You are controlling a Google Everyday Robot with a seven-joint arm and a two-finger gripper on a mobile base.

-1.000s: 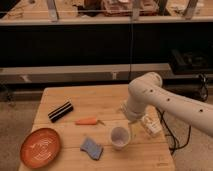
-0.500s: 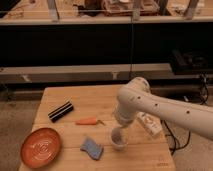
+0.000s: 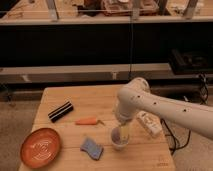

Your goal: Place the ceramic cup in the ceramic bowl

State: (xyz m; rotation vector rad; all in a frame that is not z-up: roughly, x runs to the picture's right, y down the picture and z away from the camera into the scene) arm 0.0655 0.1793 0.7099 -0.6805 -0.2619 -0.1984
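Gripper [image 3: 123, 133] low at ceramic cup [image 3: 118, 143], grip state unclear; grasp step. Next: lift, carry across to ceramic bowl [image 3: 41, 148].

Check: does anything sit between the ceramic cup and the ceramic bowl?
Yes. A blue sponge lies on the table between the ceramic cup and the ceramic bowl, roughly on the straight line. The gripper is at the cup, with nothing between them.
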